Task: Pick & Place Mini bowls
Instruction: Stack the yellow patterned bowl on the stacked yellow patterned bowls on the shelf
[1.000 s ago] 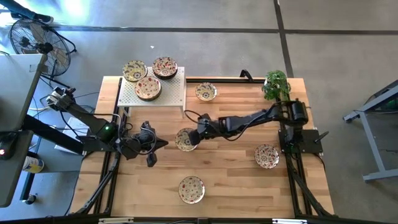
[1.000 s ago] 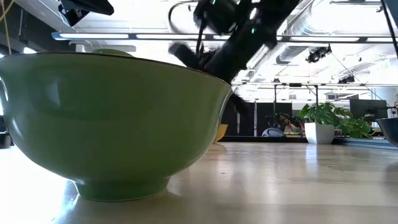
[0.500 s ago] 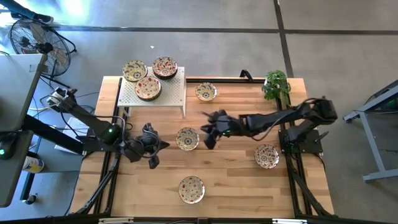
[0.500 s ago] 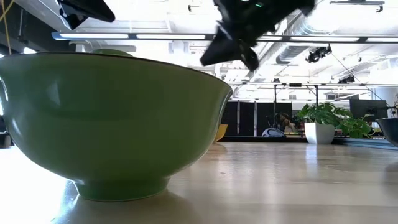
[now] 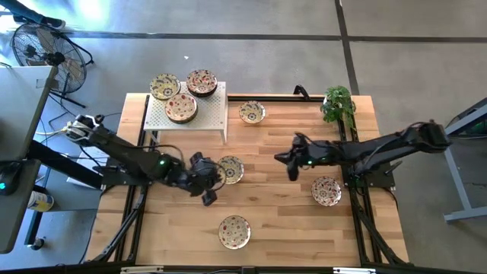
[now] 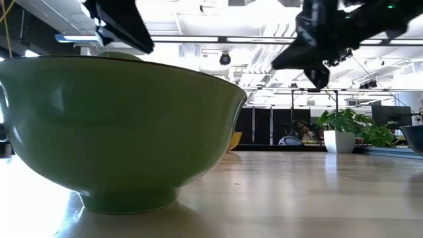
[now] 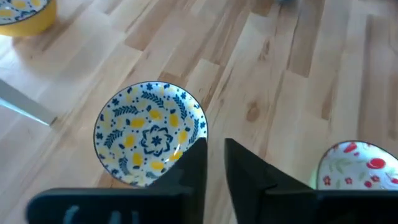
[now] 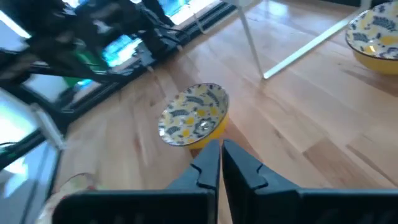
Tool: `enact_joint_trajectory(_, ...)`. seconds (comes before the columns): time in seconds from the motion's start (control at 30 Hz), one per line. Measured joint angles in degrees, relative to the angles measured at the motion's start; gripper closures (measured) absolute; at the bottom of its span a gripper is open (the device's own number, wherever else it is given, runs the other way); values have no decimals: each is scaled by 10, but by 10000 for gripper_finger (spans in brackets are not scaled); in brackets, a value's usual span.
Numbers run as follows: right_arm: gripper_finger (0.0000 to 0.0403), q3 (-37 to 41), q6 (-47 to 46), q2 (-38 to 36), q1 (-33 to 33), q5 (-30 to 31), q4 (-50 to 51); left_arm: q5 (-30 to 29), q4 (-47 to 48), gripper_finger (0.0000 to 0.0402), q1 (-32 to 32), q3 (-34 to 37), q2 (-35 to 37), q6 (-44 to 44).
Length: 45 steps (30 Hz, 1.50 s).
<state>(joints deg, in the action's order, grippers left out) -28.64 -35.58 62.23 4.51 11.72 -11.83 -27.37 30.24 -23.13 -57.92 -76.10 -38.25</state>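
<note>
The bowl [image 5: 230,169] sits mid-table, empty, just beside the left gripper [image 5: 211,183], whose fingers stand a narrow slit apart. It looks stiff, glazed, slippery and chippable (ceramic, I judge), so pinch its rim. The right gripper [image 5: 291,160], shut and empty, hangs well apart.

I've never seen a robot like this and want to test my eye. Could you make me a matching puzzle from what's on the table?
Column 1:
1. rack
2. plant
3. left arm
4. right arm

Column 2:
A. at the table's top right corner in the high view
B. carries three bowls
C. jaws shut, held above the table right of centre
D. its tip is beside the centre bowl

Pairs: 1-B, 2-A, 3-D, 4-C
</note>
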Motion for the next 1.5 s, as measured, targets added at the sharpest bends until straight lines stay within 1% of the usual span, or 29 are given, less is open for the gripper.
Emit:
enact_joint_trajectory(0.1, 396, 28, 0, -44, 0, -18, 3, 26, 2, 318, 22, -14, -29, 28)
enact_joint_trajectory(0.23, 401, 50, 10, -88, 0, -37, 28, 64, -1, 286, 38, -26, -67, 103)
enact_joint_trajectory(0.37, 399, 53, 15, -113, 0, -47, 74, 88, 5, 269, 41, -25, -111, 145)
enact_joint_trajectory(0.47, 401, 53, 25, -123, 0, -54, 91, 88, 6, 265, 40, -25, -134, 167)
enact_joint_trajectory(0.6, 401, 53, 32, -123, 0, -63, 100, 83, 8, 265, 40, -25, -159, 170)
enact_joint_trajectory(0.8, 401, 53, 53, -125, 0, -62, 104, 45, 8, 265, 40, -25, -184, 175)
enact_joint_trajectory(1.0, 401, 53, 61, -125, 0, -61, 110, 52, -3, 265, 40, -25, -204, 187)
enact_joint_trajectory(1.3, 401, 53, 63, -125, -18, -77, 129, 39, -3, 268, 41, -25, -237, 187)
enact_joint_trajectory(1.4, 402, 53, 66, -125, -23, -83, 130, 31, -5, 288, 41, -25, -236, 187)
enact_joint_trajectory(1.5, 401, 53, 73, -125, -27, -85, 130, 28, -5, 333, 49, -25, -236, 190)
